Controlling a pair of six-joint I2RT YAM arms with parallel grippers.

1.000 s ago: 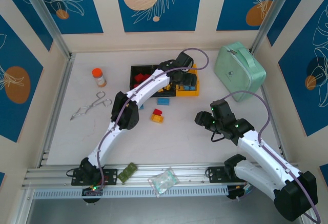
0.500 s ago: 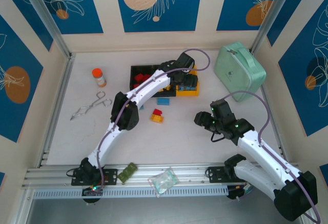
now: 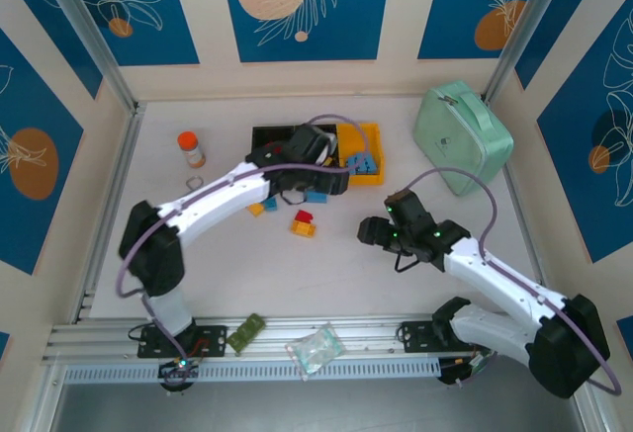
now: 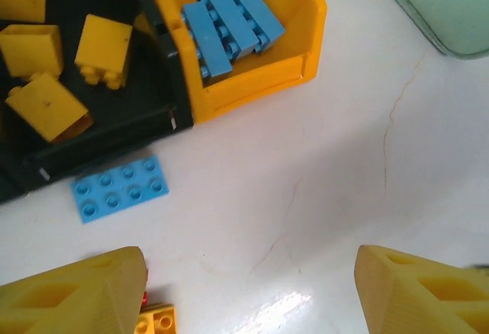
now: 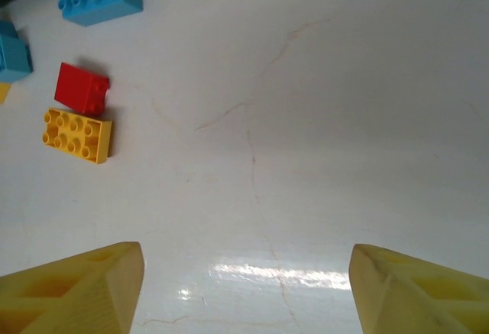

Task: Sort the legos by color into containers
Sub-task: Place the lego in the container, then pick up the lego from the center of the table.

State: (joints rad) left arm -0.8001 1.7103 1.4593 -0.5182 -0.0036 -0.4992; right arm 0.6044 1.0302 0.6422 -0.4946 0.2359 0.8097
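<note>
My left gripper (image 4: pixel 244 296) and right gripper (image 5: pixel 244 292) gape wide, empty; the flat light-blue studded plastic brick (image 4: pixel 120 189) lies just beside the black plastic bin (image 4: pixel 114 137), whose wall could snag a finger.

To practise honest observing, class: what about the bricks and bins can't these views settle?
Top view: the left arm hides part of the black bins, so contents can't be counted.
Left wrist view: the black bin with yellow bricks is cut by the top-left edge.
Right wrist view: one light blue brick is cut by the left edge.
</note>
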